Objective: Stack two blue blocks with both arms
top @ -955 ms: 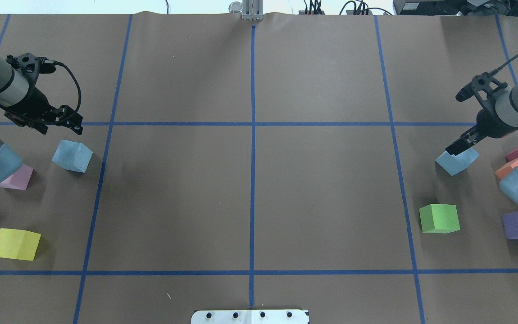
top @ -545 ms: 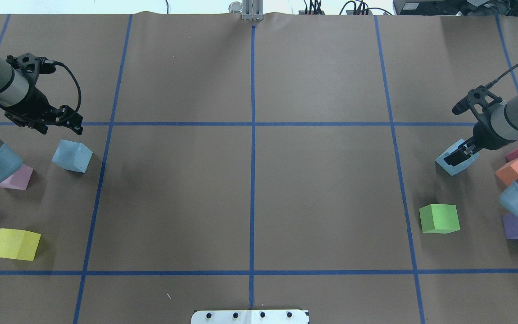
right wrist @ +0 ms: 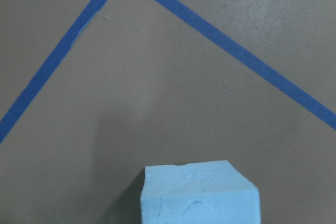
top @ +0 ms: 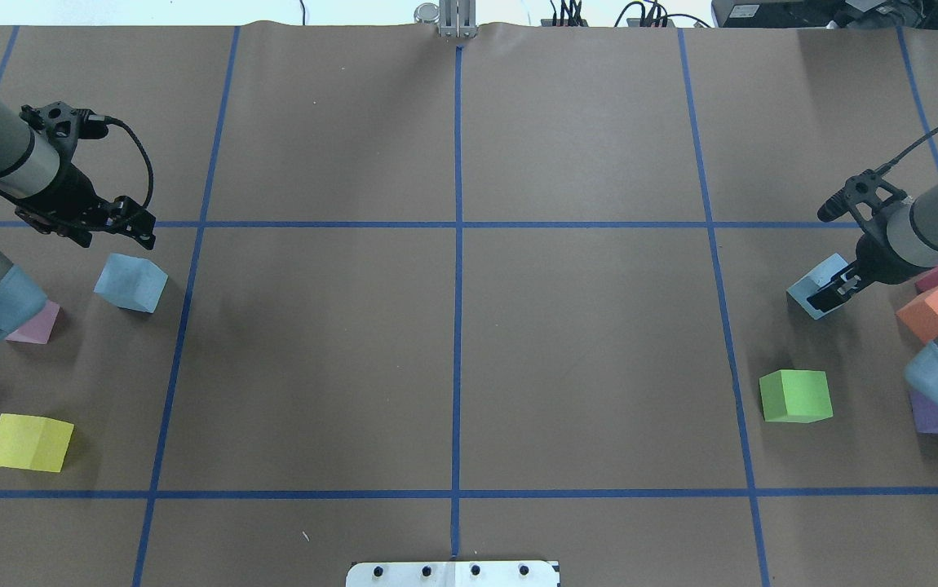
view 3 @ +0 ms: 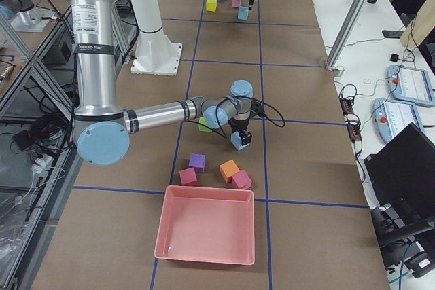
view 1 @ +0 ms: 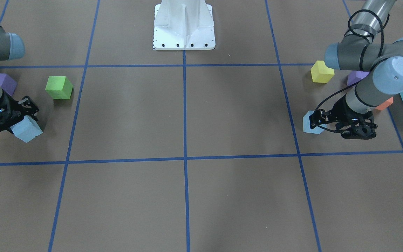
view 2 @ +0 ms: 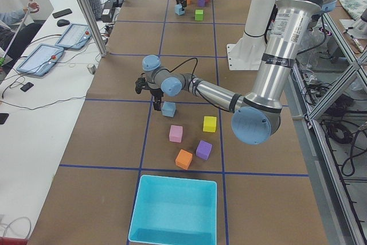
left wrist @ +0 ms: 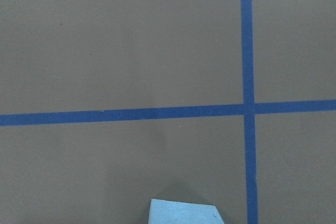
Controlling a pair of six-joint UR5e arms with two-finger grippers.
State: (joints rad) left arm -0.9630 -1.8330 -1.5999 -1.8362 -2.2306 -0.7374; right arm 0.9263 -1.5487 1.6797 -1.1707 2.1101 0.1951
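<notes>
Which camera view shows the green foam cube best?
The overhead exterior view: the green foam cube stands unobstructed and large, top and one side visible. The front-facing view shows it clearly too, slightly smaller. Exterior left shows it tiny and far; in exterior right the right arm hides most of it. Wrist views miss it.

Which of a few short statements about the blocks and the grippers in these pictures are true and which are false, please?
1. The two blue blocks are stacked. False: the left blue block and the right blue block sit far apart on the table.
2. A green block lies on the right arm's side. True.
3. The right gripper is down at a blue block. True.
4. The yellow block sits on the pink block. False: it lies on the table, apart from the pink one.
5. The left gripper holds a blue block in the air. False: the left blue block rests on the table.
</notes>
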